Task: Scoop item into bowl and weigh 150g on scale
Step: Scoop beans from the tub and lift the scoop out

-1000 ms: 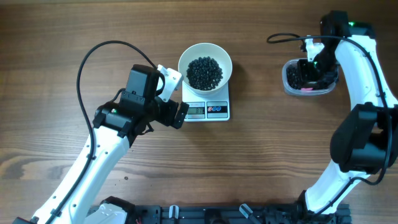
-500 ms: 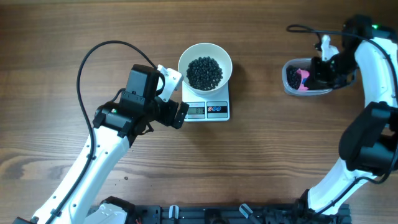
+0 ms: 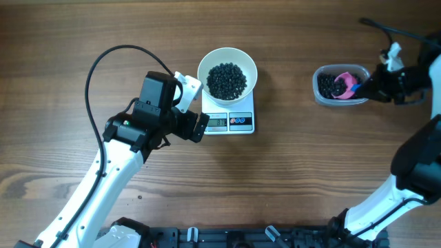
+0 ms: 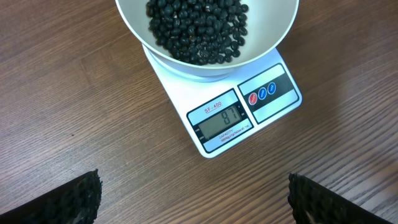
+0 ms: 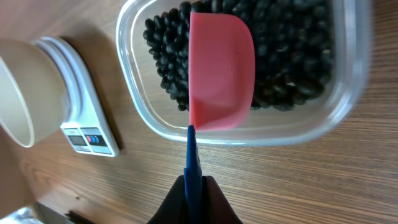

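Right wrist view: right gripper [image 5: 194, 200] clamps the handle of the loaded scoop [image 5: 221, 68], held over beads [image 5: 292, 56] in tub [image 5: 134, 93]. Left gripper [image 4: 196, 202] gapes beside scale [image 4: 249, 109]. Bowl [image 4: 134, 18] is part-filled. Scooping step; next, bring the beads to the bowl.

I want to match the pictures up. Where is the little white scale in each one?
Overhead: scale, upper middle.
Left wrist: scale, upper centre, display showing.
Right wrist: scale, left edge, small.
Shared landmark: the white bowl sitting on it.
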Available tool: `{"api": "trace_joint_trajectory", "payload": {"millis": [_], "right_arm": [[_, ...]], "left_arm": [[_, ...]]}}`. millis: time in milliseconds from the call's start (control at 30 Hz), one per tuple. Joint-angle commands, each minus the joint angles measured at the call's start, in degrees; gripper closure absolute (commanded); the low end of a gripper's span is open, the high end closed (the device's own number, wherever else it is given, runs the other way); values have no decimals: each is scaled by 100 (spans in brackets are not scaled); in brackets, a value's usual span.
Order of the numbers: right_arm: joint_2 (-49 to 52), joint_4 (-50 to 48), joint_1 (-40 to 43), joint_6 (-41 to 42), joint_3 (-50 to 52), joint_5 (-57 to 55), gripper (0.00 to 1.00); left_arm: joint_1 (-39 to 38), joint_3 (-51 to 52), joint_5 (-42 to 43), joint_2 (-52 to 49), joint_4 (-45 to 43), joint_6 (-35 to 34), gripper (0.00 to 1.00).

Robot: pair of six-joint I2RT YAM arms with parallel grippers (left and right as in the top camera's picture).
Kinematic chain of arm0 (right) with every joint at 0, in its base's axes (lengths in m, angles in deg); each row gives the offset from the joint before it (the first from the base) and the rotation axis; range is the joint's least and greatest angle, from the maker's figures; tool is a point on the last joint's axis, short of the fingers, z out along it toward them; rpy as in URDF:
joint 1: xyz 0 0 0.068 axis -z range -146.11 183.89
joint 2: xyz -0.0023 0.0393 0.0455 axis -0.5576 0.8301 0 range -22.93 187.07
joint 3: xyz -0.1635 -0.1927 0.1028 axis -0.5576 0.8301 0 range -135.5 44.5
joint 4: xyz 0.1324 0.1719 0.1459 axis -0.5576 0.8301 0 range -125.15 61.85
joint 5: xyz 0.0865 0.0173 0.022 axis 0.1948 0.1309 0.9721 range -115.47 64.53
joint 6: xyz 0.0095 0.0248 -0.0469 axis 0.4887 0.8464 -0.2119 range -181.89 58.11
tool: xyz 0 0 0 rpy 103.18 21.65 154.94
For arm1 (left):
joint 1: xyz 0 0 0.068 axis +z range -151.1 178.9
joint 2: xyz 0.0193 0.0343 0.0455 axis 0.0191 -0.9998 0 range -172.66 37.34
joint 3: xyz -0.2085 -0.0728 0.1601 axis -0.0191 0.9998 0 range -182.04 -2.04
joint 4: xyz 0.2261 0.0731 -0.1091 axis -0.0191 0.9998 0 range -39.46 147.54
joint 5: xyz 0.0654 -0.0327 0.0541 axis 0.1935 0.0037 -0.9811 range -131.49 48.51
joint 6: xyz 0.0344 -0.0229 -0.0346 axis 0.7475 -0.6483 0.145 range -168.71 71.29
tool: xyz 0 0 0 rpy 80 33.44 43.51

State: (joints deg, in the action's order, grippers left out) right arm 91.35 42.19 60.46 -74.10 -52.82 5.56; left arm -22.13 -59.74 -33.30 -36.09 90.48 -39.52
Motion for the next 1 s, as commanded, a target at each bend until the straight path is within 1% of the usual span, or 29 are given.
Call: {"api": "trace_joint_trajectory", "payload": {"millis": [0,167,367,533,700,800,967], "right_arm": [[81,85,284,-378,-81,511,96],[81,321,483,-841,-81,787,96],[81,476,490,-1185,-81,1475,96],[81,496,490,-1246,-81,1768,96],[81,597,474,-1390,-81,2448,96],[79,695,356,-1491,-83,2800,96],[79,743,-83,-1460,-87,2911,96]], "left_arm": [[31,37,-35,68,0,72,0],[33,37,-35,68,0,72,0],[33,37,-35,68,0,72,0],[33,37,-35,68,0,72,0],[33,37,-35,68,0,72,0],[33,37,-35,68,-2,72,0],[33,37,-35,68,0,72,0]]}}
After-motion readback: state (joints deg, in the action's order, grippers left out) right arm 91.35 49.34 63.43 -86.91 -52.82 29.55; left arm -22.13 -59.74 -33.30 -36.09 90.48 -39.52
